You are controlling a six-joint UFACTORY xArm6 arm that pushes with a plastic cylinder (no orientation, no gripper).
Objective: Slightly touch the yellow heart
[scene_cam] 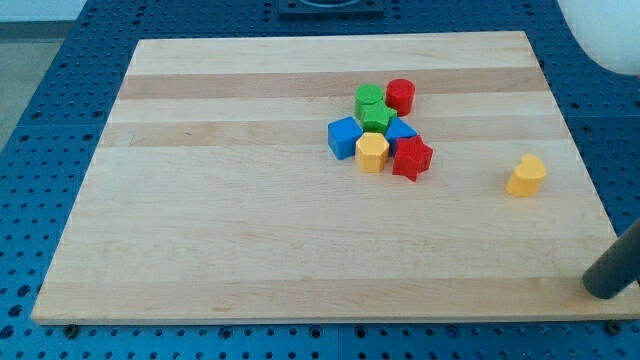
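Yellow heart [526,176] sits near the worktop's [250,240] right edge; my tip [603,288], a bare rod without jaws, stands apart toward the bottom-right corner.

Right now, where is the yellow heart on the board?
The yellow heart lies alone near the board's right edge in the camera view, apart from the block cluster, whose red star is nearest; my tip is below-right, not touching.

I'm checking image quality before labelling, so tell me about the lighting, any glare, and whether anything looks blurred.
Camera view: soft, even light, faint shadows beneath the blocks; the bright white patch at the top right corner is part of my arm, not glare; the yellow heart and the cluster are fairly sharp; my tip, near the view's bottom right, looks soft-edged and dark, apart from the heart.
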